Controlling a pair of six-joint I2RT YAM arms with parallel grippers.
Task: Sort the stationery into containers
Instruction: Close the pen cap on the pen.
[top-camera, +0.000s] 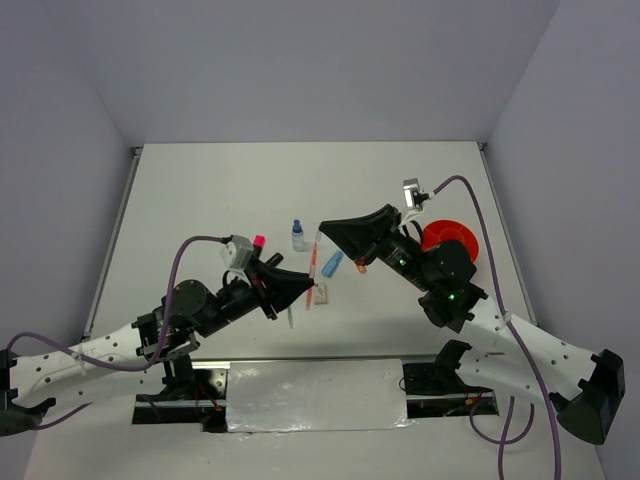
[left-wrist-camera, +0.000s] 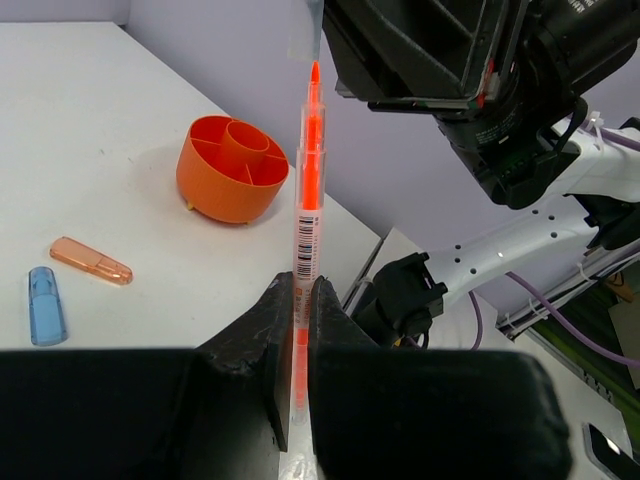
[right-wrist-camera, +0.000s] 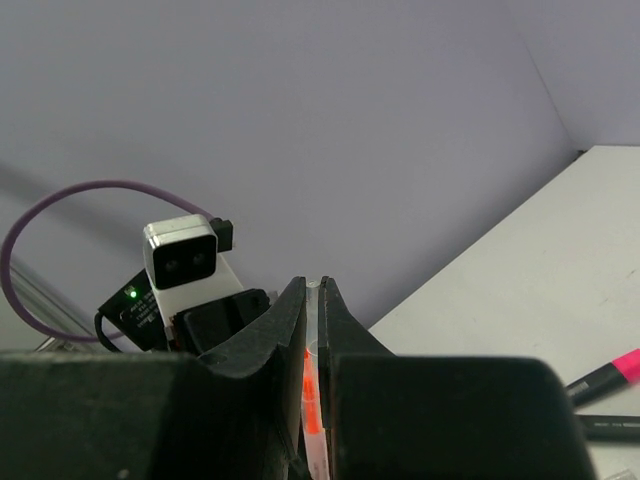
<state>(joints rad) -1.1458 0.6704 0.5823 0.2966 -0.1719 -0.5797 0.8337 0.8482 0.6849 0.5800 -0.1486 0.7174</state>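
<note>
A thin orange pen (top-camera: 313, 270) is held off the table between both arms. My left gripper (top-camera: 311, 290) is shut on its barrel; in the left wrist view the pen (left-wrist-camera: 307, 220) rises straight up from the gripper (left-wrist-camera: 300, 287). My right gripper (top-camera: 322, 233) is shut on the pen's clear capped end (right-wrist-camera: 315, 400), pinched at the gripper's (right-wrist-camera: 312, 285) tips. On the table lie a blue-capped bottle (top-camera: 297, 236), blue marker (top-camera: 332, 263), peach marker (top-camera: 360, 266), white block (top-camera: 321, 294) and pink-capped highlighter (top-camera: 258, 243). The orange bowl (top-camera: 457, 238) stands at the right.
In the left wrist view the orange bowl (left-wrist-camera: 232, 165) shows its inner dividers, with the peach marker (left-wrist-camera: 92, 262) and blue marker (left-wrist-camera: 45, 305) lying left of it. The right wrist view catches a pink-tipped highlighter (right-wrist-camera: 612, 370) on the table. Grey walls enclose the table.
</note>
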